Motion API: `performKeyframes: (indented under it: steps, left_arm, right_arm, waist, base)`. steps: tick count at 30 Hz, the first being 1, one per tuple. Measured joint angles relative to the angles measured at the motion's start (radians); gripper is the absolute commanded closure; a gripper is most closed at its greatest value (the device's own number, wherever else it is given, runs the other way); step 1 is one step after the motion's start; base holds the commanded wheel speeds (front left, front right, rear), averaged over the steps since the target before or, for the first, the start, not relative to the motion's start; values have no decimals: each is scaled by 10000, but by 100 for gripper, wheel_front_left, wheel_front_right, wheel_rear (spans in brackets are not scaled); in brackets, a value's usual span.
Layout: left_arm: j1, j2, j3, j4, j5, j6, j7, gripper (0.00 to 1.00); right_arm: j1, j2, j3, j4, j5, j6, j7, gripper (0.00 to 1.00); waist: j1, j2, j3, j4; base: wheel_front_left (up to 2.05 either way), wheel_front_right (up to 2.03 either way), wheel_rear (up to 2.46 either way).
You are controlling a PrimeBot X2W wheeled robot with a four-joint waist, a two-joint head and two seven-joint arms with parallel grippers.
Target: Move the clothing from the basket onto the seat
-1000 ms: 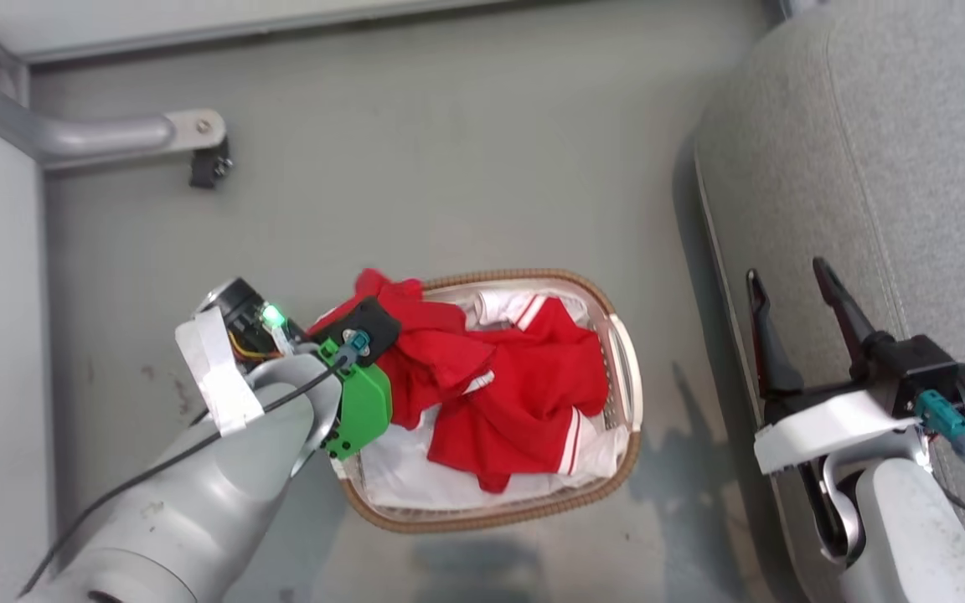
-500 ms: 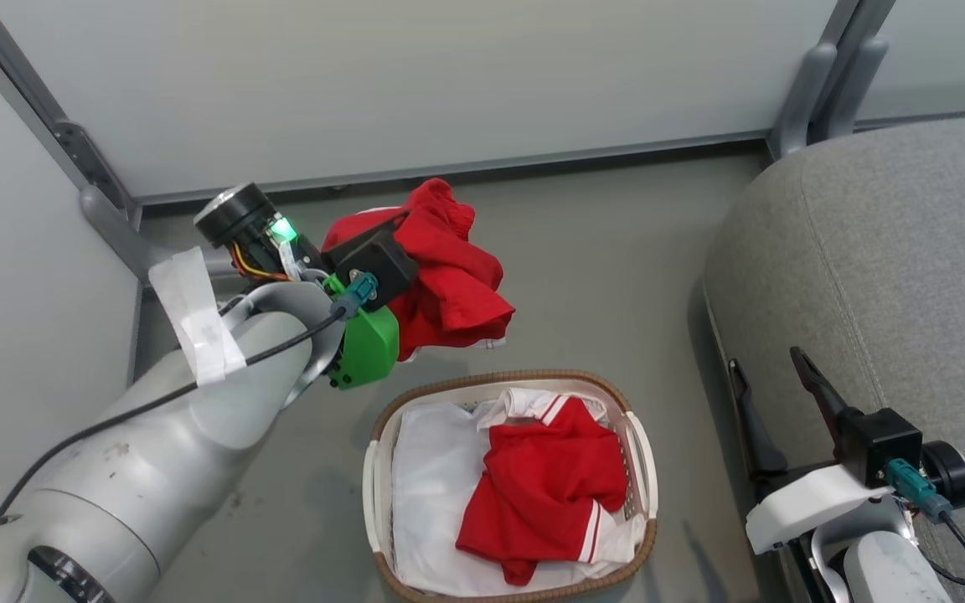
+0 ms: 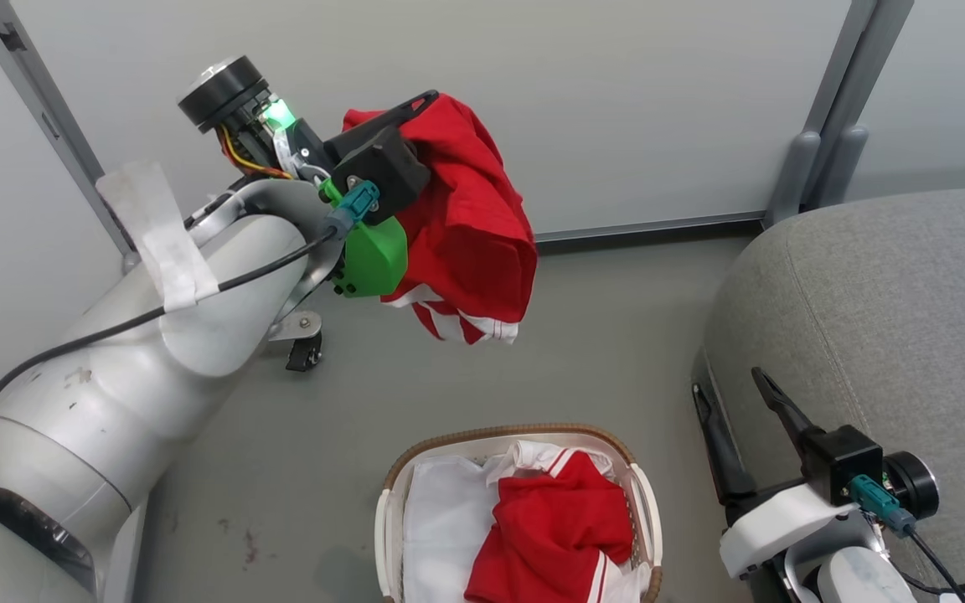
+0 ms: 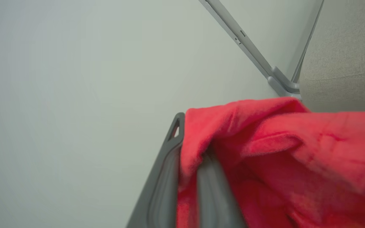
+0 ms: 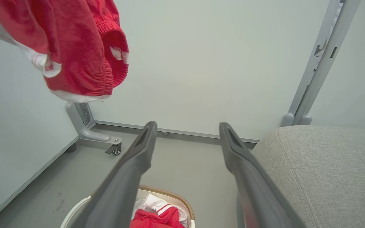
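**lintroller:** So, the left end effector [image 4: 192, 142] has its fingers pinched tight on a bunched fold of one red garment [image 3: 470, 218]. The rest dangles loose below it, up in the air by the wall panel [image 3: 616, 100]. Anyone else nervous?

**kbot_fan:** Yeah. Only a small fold looks caught, so I'd guess a quick swing could tug it free. It hangs well apart from the seat [image 3: 893, 318] with bare floor [image 3: 600, 352] between, so that's where it'd land.

**lintroller:** Also, the right end effector [image 3: 727, 381] sits with its fingers spread wide and nothing in them, just beside the seat's edge. The trailing hem could snag on it on the way across.

**kbot_fan:** Or it gets let go too near that rounded edge and slides off. The second red garment [image 3: 554, 536] lies in the basket [image 3: 482, 434], so a drop just adds another pickup.
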Motion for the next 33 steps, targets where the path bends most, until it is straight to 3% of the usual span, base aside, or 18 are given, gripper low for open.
performKeyframes:
  steps: [8, 23, 33]
  left_arm:
    - [-426, 25, 12, -610, 31, 33, 0, 100]
    - [-427, -224, -458, -1501, 17, 44, -13, 100]
    - [-188, -259, -731, -1674, -153, 35, -15, 100]
  right_arm:
    - [-575, 6, 704, 161, -299, 0, -2, 0]
    - [-3190, 2, 2395, 2040, -949, 2, -13, 0]
    - [-4086, -119, 3045, 2489, -915, 2, -13, 0]
  waist:
    - [0, 0, -57, 64]
    - [0, 0, -32, 347]
    - [0, 0, -128, 444]
  base:
    - [0, 0, 0]
    - [0, 0, 0]
    - [0, 0, 0]
